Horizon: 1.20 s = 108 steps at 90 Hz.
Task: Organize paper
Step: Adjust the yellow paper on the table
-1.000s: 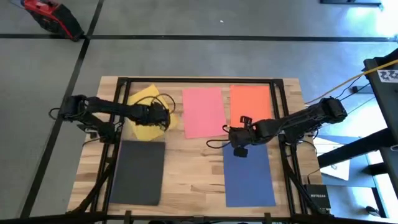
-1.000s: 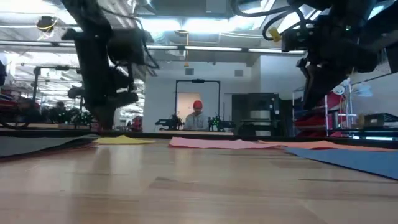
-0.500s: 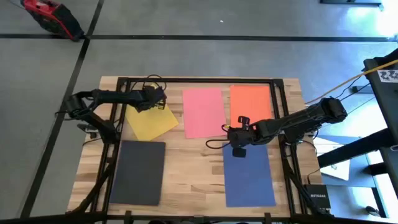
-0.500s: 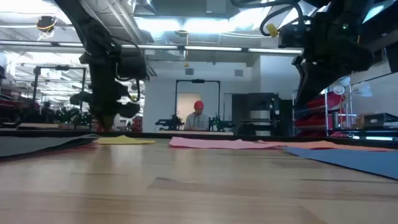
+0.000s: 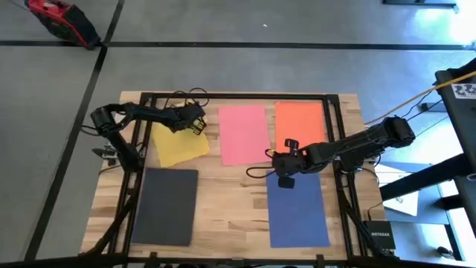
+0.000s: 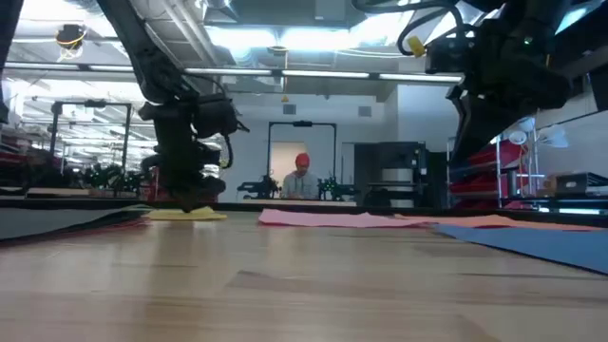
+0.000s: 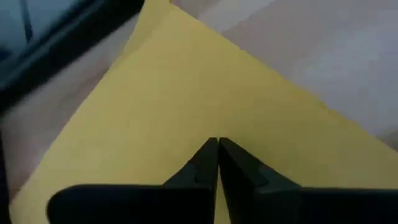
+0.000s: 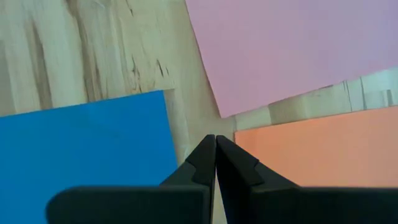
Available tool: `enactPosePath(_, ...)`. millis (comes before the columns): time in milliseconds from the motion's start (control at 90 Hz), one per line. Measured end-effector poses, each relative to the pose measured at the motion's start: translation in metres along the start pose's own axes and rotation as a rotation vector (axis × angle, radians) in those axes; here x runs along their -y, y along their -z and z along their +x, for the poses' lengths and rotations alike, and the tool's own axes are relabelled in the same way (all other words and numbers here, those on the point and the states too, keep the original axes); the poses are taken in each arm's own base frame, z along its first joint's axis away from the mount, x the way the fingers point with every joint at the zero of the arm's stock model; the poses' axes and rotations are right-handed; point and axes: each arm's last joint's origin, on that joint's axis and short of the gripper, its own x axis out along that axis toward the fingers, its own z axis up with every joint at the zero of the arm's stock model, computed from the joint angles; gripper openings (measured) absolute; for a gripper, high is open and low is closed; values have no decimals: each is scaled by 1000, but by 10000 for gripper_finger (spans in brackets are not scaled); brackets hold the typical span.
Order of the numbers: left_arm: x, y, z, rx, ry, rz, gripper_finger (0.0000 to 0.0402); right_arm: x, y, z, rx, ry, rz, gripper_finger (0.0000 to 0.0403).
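left pincer (image 5: 195, 123), pressed together, bears on the yellow paper (image 5: 177, 143) at the tabletop's (image 5: 230, 193) ten o'clock, likely to slide it square. right pincer (image 5: 285, 164) hangs closed between pink paper (image 5: 243, 132), orange paper (image 5: 299, 123) and blue paper (image 5: 297, 212).

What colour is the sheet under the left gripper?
Yellow paper, clearest in the left wrist view, beneath the left gripper.
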Motion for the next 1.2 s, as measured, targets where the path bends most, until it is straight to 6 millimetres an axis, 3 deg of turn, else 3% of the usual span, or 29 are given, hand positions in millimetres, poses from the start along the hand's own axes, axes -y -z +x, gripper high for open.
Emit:
enactPosePath(322,18,3,-18,48,67,161,0,0,0,0,0,0,0,0)
enactPosePath(567,18,3,-45,43,39,96,0,0,0,0,-1,0,0,0)
enactPosePath(878,3,7,-25,-36,-60,72,0,0,0,0,3,-2,1,0)
enactPosePath(1200,2,13,-8,-82,-104,43,0,0,-1,0,6,-4,2,0)
